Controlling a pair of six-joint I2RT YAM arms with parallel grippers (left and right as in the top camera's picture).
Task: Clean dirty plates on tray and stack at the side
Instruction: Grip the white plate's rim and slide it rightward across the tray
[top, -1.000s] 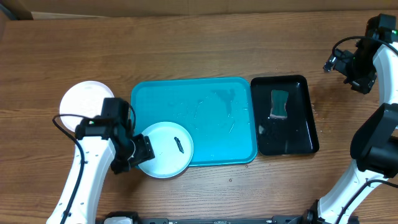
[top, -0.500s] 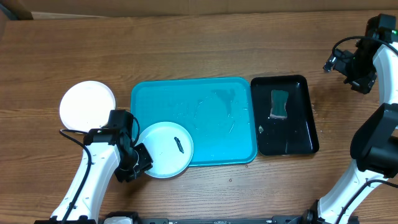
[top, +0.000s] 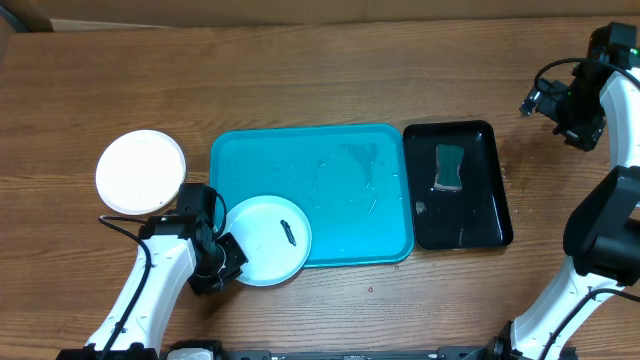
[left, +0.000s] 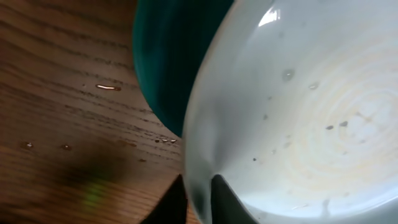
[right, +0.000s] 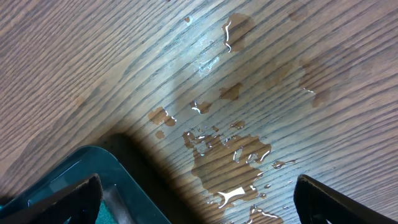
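A pale blue plate with a dark smear lies over the front-left corner of the turquoise tray. My left gripper is shut on its left rim. The left wrist view shows the two dark fingers pinching the plate rim at the gripper, with the table beneath. A clean white plate sits on the table left of the tray. My right gripper hovers open at the far right, over wet wood, nothing between its fingers.
A glossy black tray stands right of the turquoise tray and holds a green sponge. Its corner shows in the right wrist view beside a water puddle. Small droplets dot the table by the left gripper.
My left arm has slid toward the front of the table, uncovering the white plate, and its jaws have closed on the pale blue plate's rim. The right arm has not moved.
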